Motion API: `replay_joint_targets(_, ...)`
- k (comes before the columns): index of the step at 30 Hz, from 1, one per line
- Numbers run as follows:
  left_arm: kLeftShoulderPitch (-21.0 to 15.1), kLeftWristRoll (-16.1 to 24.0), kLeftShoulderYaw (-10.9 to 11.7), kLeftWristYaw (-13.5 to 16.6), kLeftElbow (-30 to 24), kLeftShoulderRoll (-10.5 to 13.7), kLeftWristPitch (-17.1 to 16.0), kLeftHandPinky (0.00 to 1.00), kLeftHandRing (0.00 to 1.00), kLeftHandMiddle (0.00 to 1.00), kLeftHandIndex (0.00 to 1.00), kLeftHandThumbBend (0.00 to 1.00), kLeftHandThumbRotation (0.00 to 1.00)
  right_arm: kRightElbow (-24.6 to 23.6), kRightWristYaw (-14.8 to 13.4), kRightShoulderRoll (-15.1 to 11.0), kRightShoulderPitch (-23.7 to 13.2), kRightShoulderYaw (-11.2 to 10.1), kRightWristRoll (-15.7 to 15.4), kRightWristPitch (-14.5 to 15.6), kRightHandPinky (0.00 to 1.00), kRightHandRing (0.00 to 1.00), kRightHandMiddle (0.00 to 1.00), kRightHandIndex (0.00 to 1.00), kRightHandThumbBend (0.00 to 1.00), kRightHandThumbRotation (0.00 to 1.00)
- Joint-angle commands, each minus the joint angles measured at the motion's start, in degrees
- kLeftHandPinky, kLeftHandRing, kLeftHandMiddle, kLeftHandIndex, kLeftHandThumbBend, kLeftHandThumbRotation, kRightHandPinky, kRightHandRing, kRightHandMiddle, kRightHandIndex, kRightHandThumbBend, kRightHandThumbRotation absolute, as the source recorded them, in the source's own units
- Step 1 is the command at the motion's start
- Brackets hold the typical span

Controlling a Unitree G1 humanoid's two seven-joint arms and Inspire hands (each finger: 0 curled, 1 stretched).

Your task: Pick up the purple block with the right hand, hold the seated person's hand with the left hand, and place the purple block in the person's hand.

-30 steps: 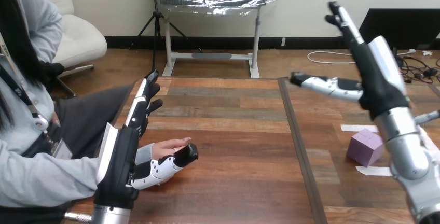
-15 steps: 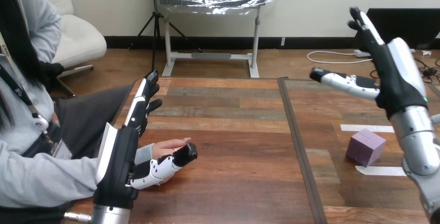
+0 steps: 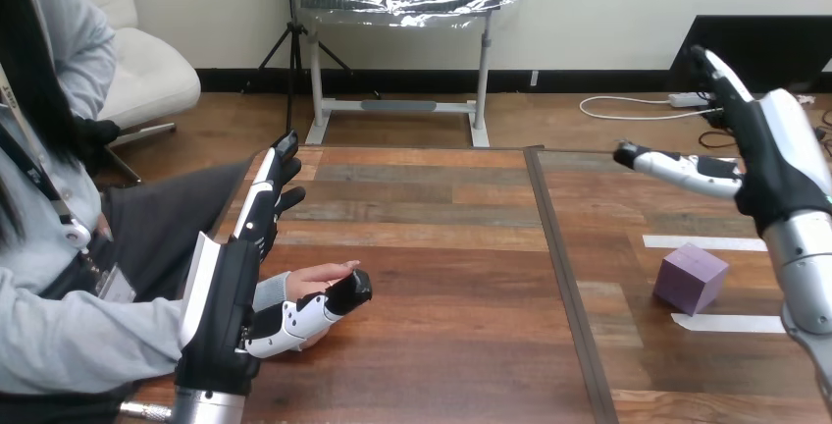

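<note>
Purple block (image 3: pixel 692 280) sits on the table (image 3: pixel 442 247), my right hand (image 3: pixel 775 159) spread and empty above it, left hand (image 3: pixel 235 277) straight-fingered beside the person's hand (image 3: pixel 319 275) well left of the block; I reckon an off-centre descent could knock the block skidding.

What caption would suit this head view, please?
Left hand beside the person's hand; open right hand raised, purple block on the table.

Matt purple block (image 3: pixel 691 281), wood-grain table (image 3: pixel 442 247)
</note>
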Motion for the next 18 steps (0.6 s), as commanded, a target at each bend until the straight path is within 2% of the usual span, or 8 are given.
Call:
replay_joint_targets(1, -2.14, 0.35, 0.91, 0.41, -1.88, 0.15, -0.92, 0.86, 0.94, 0.97, 0.95, 1.00, 0.64, 2.38, -1.59, -2.15, -6.05, 0.61, -0.46, 0.00, 0.80, 0.93, 0.90, 0.93, 1.00, 0.52)
replay_joint_targets(9, -1.79, 0.35, 1.04, 0.29, -2.50, 0.25, -0.71, 0.85, 0.93, 0.96, 0.95, 1.00, 0.60, 5.02, -1.31, -3.01, -6.67, 1.15, -1.06, 1.99, 0.83, 0.93, 0.93, 0.93, 1.00, 0.53)
replay_joint_targets(12, -1.60, 0.71, 1.22, 0.53, -2.88, 0.19, -0.50, 0.85, 0.93, 0.96, 0.95, 1.00, 0.59, 5.87, -2.02, -3.37, -6.77, 1.57, -1.72, 1.94, 0.84, 0.93, 0.93, 0.93, 1.00, 0.54)
replay_joint_targets(15, -1.58, -0.09, 1.04, -0.09, -2.69, 0.15, -0.54, 0.86, 0.94, 0.96, 0.95, 1.00, 0.58, 6.73, -1.20, -3.46, -6.92, 1.44, -1.31, 2.26, 0.86, 0.94, 0.94, 0.93, 1.00, 0.53)
replay_joint_targets(18, -1.54, 0.80, 1.28, 0.43, -2.99, 0.15, -0.61, 0.86, 0.94, 0.96, 0.95, 1.00, 0.57, 7.69, -1.28, -3.70, -6.93, 1.52, -1.22, 1.62, 0.86, 0.94, 0.94, 0.93, 1.00, 0.52)
